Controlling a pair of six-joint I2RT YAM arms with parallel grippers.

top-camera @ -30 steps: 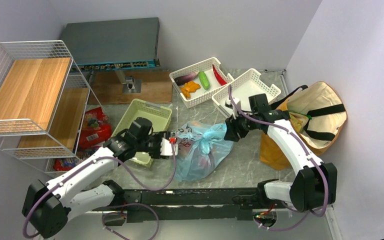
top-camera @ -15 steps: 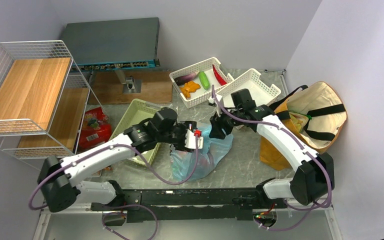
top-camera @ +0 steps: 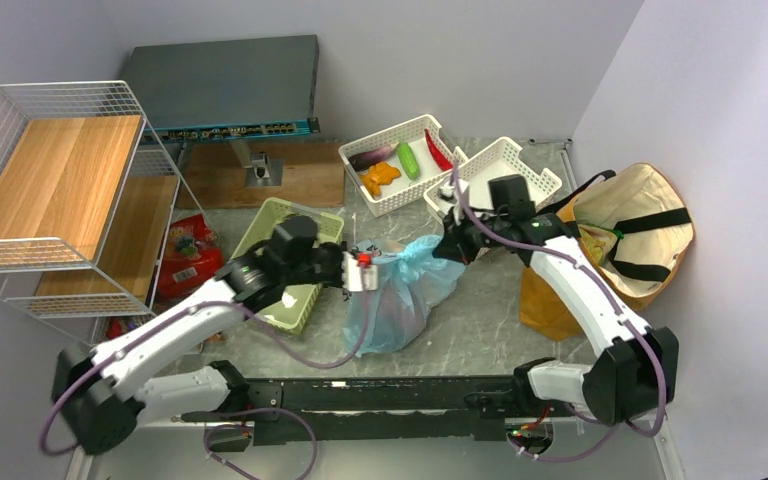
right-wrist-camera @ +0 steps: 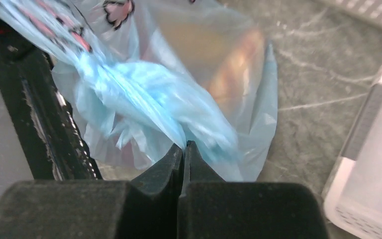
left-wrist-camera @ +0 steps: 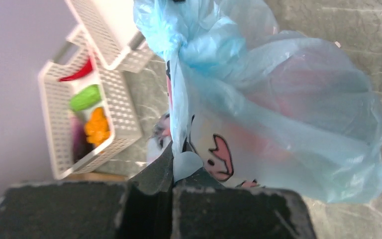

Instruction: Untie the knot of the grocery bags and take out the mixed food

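The light-blue plastic grocery bag [top-camera: 400, 300] hangs stretched between my two grippers, and its knot [top-camera: 418, 258] is still tied at the top. My left gripper [top-camera: 378, 268] is shut on a flap of the plastic [left-wrist-camera: 186, 162] on the bag's left side. On the right of the knot, my right gripper [top-camera: 448, 246] is shut on the bunched plastic [right-wrist-camera: 199, 124]. Reddish food [left-wrist-camera: 288, 114] shows dimly through the film. The brown canvas tote [top-camera: 632, 200] lies open at the far right, touched by neither gripper.
Two white baskets [top-camera: 375, 200] [top-camera: 520, 165] stand behind the bag, one holding a purple eggplant, a green piece, an orange piece and a red chili. A pale green basket [top-camera: 290, 225] sits under my left arm. A wire shelf [top-camera: 20, 200] and a red snack pack [top-camera: 188, 255] are at the left.
Both grippers have shut on the blue bag. Both then rose, the left more than the right, lifting the bag's top.
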